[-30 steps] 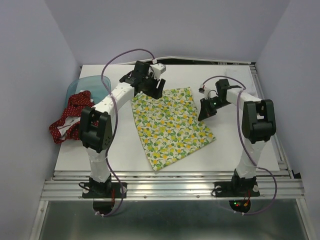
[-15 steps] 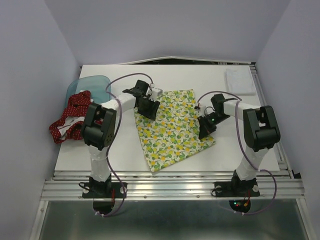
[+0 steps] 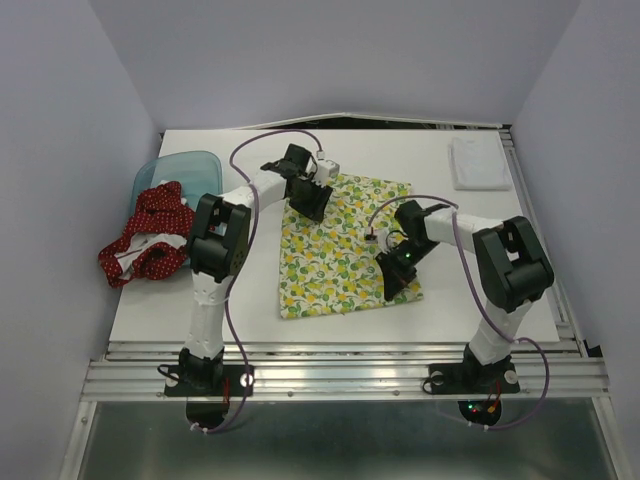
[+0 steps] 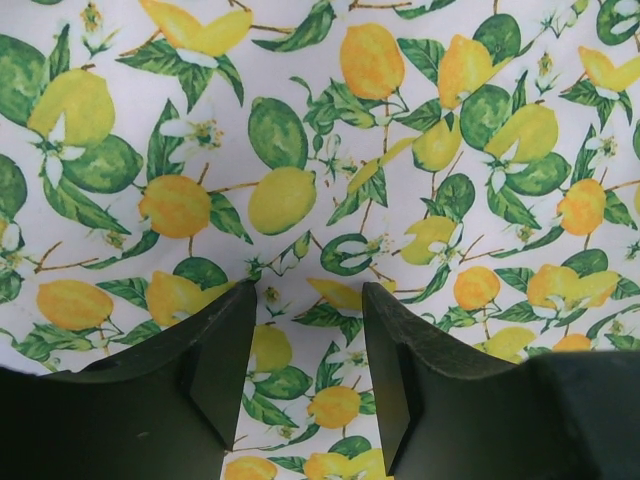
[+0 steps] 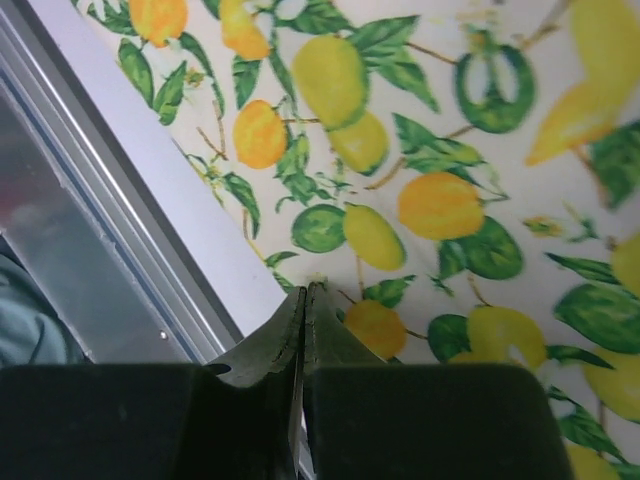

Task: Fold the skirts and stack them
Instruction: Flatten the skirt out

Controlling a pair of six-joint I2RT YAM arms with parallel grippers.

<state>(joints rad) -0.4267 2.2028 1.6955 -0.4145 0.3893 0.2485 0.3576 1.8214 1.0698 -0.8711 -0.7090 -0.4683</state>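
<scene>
The cream lemon-print skirt [image 3: 335, 250] lies spread flat in the middle of the white table [image 3: 400, 150]. My left gripper [image 3: 308, 198] is open, low over the skirt's far left part, and in the left wrist view [image 4: 310, 295] its jaws stand apart with flat print [image 4: 300, 150] between them. My right gripper [image 3: 392, 278] is at the skirt's near right edge, and in the right wrist view [image 5: 305, 288] it is shut, pinching the hem of the lemon cloth [image 5: 450, 150]. The red dotted skirt [image 3: 150, 235] lies crumpled at the table's left edge.
A translucent blue bin [image 3: 185, 168] sits behind the red skirt at the far left. A white flat pad [image 3: 480, 162] lies at the back right. The metal rail [image 3: 340, 372] runs along the near edge; it also shows in the right wrist view [image 5: 70, 230], beside a bare table strip [image 5: 150, 160].
The lemon skirt has turned and shifted, and now lies squarer to the table. My right gripper moved near and left with the hem. My left gripper came down onto the far left part.
</scene>
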